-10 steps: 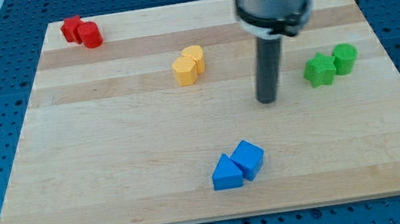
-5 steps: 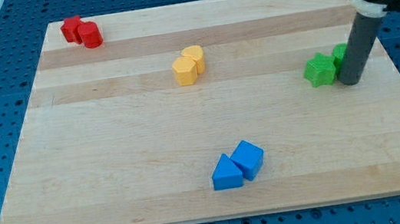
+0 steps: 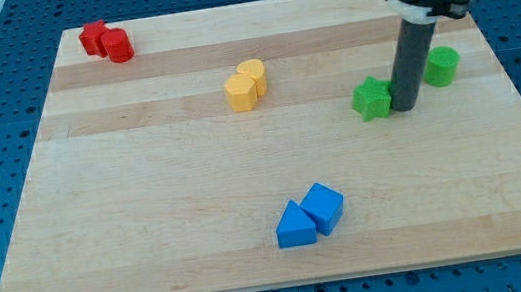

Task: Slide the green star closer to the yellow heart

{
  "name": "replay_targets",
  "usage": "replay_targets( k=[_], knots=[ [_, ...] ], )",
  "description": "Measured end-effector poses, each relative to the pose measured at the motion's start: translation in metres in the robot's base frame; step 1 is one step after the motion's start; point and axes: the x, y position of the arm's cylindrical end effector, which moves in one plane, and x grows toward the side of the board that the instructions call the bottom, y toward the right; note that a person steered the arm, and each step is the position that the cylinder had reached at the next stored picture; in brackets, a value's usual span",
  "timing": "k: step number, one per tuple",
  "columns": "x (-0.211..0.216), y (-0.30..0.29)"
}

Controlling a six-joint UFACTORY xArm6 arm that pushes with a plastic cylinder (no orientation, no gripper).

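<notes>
Blue pair: a blue triangle and blue cube touch, nearest us on the wooden desk.
Green star: right of centre, well apart from the yellow heart.
Our tip: pressed against the star's right side; we carry no hand.
Green cylinder: just right of the rod.
Red blocks: far left corner.

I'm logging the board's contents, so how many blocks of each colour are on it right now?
Red: 2 (red star-like block, red cylinder)
Yellow: 2 (yellow hexagon block, yellow heart)
Green: 2 (green star, green cylinder)
Blue: 2 (blue triangle, blue cube)
Total: 8
</notes>
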Motion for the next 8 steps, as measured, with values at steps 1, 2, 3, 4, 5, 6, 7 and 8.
replay_targets(
  k=[1,2,3,4,5,6,7,8],
  knots=[
    [0.0,0.0],
    [0.0,0.0],
    [-0.007,-0.002],
    [-0.016,-0.017],
    [-0.019,-0.049],
    [-0.019,-0.078],
    [-0.019,-0.093],
    [-0.016,-0.095]
  ],
)
